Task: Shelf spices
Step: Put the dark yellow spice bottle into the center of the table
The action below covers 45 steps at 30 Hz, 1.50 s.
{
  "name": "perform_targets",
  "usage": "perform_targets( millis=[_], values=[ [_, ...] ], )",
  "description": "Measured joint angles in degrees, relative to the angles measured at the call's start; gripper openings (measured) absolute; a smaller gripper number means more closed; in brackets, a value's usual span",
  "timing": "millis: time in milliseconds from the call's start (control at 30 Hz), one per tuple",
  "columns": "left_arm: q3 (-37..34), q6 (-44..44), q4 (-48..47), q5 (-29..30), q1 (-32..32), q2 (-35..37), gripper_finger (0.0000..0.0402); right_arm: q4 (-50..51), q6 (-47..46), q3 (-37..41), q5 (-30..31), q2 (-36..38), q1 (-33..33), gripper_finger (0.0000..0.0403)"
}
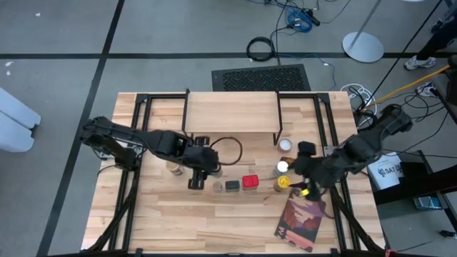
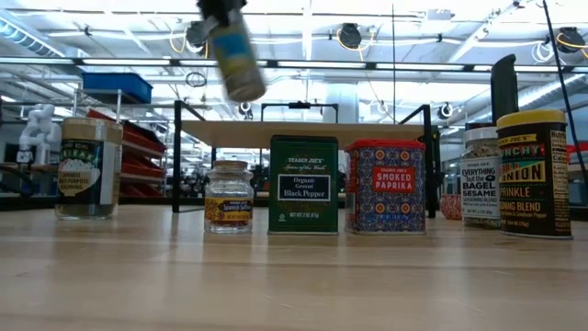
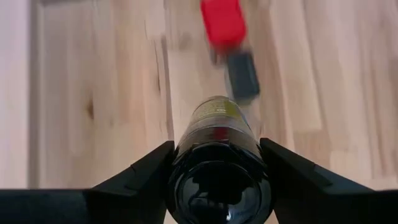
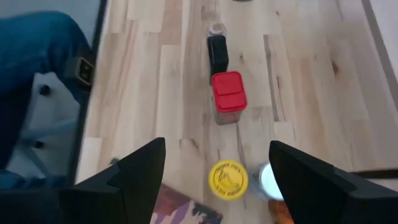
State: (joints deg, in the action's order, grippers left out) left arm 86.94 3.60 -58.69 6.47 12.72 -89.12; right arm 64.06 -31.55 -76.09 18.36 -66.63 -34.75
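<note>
Shelf (image 1: 232, 113) plank bare at frame's upper centre; approach from above open. Row of black tin (image 1: 233, 186), red tin (image 1: 250, 181), yellow-lid jar (image 1: 283, 183) blocks mid tabletop (image 1: 178, 221). White-lid jar (image 1: 285, 145) stands beside shelf's right leg. Book (image 1: 301, 221) covers lower right. Lower left tabletop free.
</note>
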Motion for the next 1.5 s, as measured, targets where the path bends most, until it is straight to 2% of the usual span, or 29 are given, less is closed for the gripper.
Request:
perform_targets(
  millis=[267,467,667,933,1100,1333,1500],
  values=[
    [3.39,-5.38,9.05,0.18,-0.01,-0.64,0.0221,3.96,-6.86,-0.01,4.38,5.94,-4.2,0.0274],
    [3.49,-10.4,21.14,0.35,-0.54,-2.48,0.0221,5.17,-7.43,-0.02,5.98,6.88,-5.86,0.0274],
    [3.75,-13.08,28.93,-0.04,-2.04,-4.8,0.0221,5.23,-7.44,-0.02,5.97,6.95,-5.91,0.0274],
    [13.37,-16.89,28.76,-0.58,-3.07,-11.54,0.0221,4.65,-8.23,-0.02,6.02,6.79,-5.91,0.0274],
    [20.44,-17.9,23.58,-1.89,-3.23,-16.78,0.0221,1.93,-8.07,0.0,9.89,4.98,-5.91,0.0275],
    [23.31,-19.49,22.11,-1.97,-2.64,-20.96,0.0221,0.25,-5.32,0.0,13.77,-1.12,-5.71,0.0309],
    [24.11,-19.5,22.22,-1.94,-2.11,-21.09,0.0221,-0.23,-7.17,0.0,19.28,-5.67,-5.15,0.0333]
  ],
)
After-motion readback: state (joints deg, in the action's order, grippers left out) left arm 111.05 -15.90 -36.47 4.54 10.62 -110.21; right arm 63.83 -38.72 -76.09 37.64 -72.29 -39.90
